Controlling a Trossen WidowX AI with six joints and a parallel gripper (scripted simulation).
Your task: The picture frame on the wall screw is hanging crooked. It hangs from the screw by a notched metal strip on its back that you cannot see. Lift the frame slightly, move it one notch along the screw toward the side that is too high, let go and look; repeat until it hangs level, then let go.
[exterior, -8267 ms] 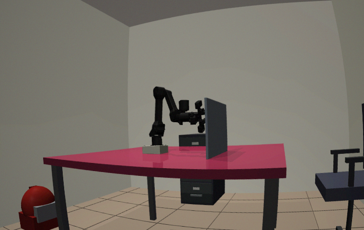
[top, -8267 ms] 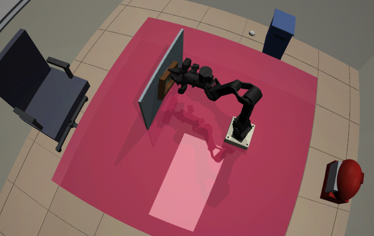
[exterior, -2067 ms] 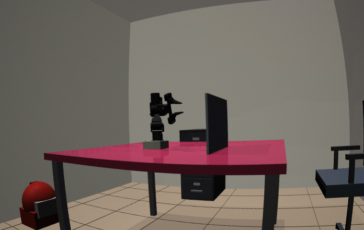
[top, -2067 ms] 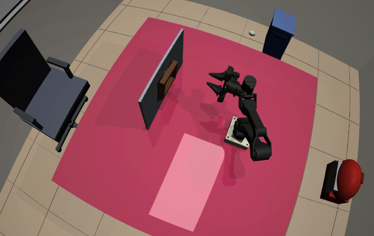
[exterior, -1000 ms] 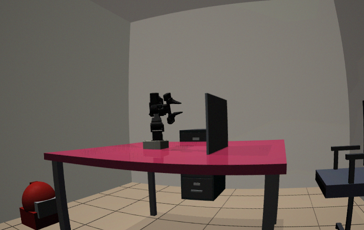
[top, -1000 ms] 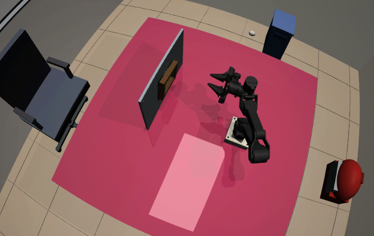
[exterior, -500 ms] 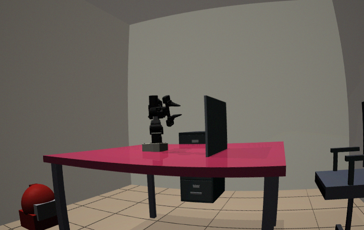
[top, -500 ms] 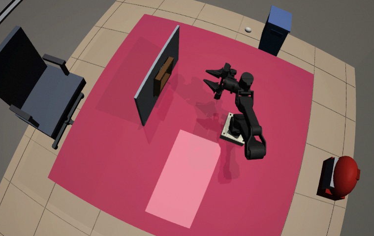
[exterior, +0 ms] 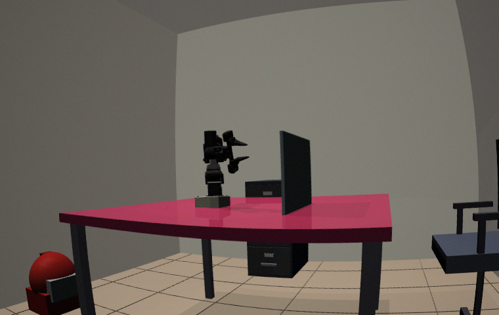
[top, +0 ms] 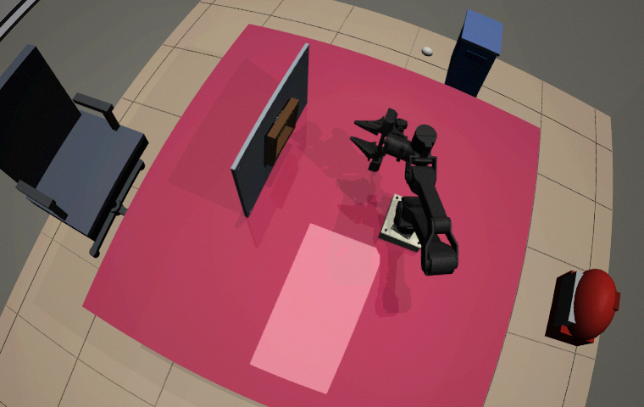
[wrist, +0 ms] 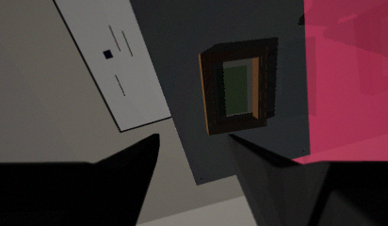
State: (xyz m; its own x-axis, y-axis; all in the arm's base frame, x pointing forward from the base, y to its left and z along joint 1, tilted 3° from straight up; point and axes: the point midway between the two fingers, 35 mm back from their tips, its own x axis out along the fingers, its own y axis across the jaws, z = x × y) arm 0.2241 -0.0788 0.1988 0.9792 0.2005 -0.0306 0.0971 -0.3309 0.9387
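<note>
brown picture frame (top: 281, 120) (wrist: 236, 125), green centre (wrist: 236, 89), hangs crooked on the dark panel (top: 251, 179) (exterior: 297, 175) (wrist: 174, 61)

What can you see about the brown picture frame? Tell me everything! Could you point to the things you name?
The picture frame (top: 271, 146) (wrist: 236, 129) is a brown, wood-coloured rectangle with thick, deep sides. Inside is a pale border around a green middle. It hangs on the dark upright panel (top: 245, 189) (wrist: 182, 38), on the side facing the robot. The robot's jaws aren't touching it. Its back and the screw are hidden.
</note>
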